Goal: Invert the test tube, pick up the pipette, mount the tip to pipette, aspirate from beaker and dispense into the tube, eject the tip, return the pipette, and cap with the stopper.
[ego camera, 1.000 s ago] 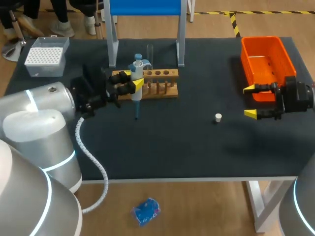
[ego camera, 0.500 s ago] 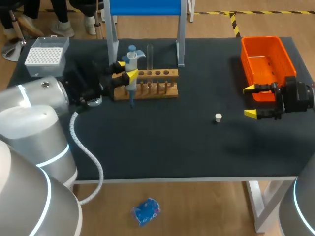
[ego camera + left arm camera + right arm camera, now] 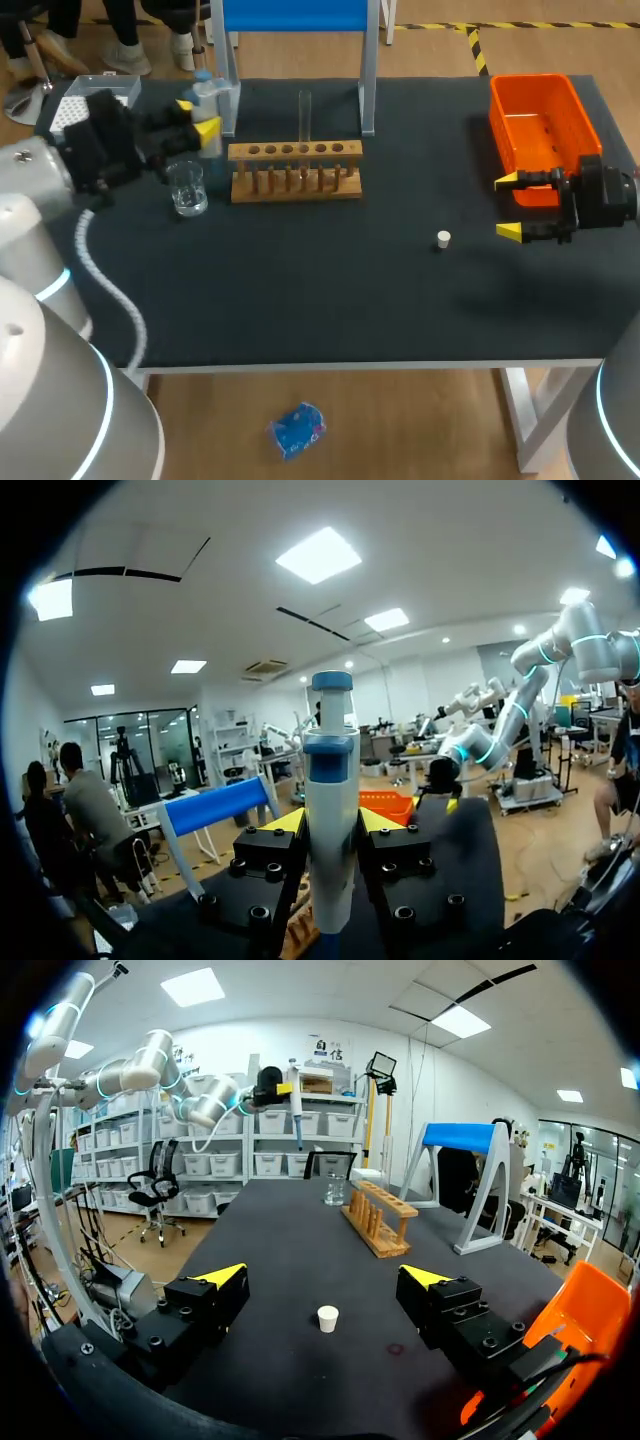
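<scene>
On the right of the table (image 3: 330,300), the right gripper (image 3: 512,206) hangs with its fingers spread wide and nothing between them. The small white stopper (image 3: 443,238) lies on the table just to its left, apart from both yellow tips; in the right wrist view it sits ahead of the open fingers.

Farther in, the clear beaker (image 3: 187,188) stands just left of the wooden rack (image 3: 295,172), with the test tube (image 3: 304,112) upright in the rack. Behind the right gripper sits the orange bin (image 3: 540,120).

At the far left, the left gripper (image 3: 197,117) is clamped on the pipette (image 3: 207,98), held upright with its blue plunger up, beyond the beaker and right of the tip box (image 3: 90,108).
</scene>
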